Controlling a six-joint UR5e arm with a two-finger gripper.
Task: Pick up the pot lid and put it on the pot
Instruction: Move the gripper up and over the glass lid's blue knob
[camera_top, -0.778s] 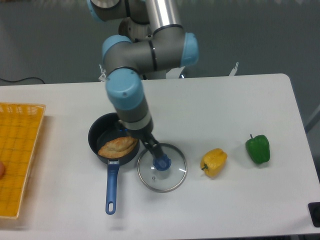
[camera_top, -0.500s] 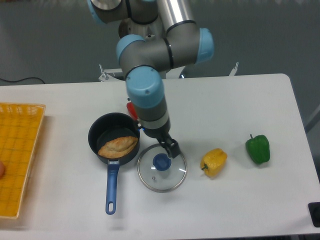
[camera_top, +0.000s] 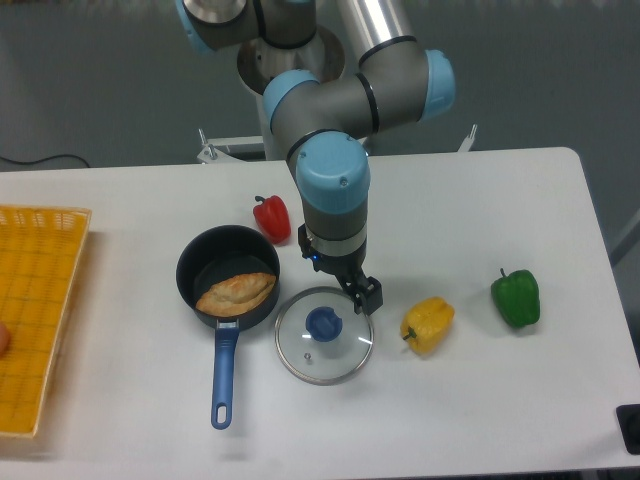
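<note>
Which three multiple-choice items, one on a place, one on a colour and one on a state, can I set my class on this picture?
1. Where is the bread?
A) In the crate
B) In the pot
C) On the green pepper

2. What colour is the knob on the lid?
A) Red
B) Yellow
C) Blue

3. How does the pot stand?
A) Uncovered
B) Fully covered by its lid
C) Upside down

Answers:
1. B: the bread shows inside the pot's dark rim.
2. C: the round knob is plainly blue against the clear lid.
3. A: the inside of the pot can be seen, and the lid lies off it.
</note>
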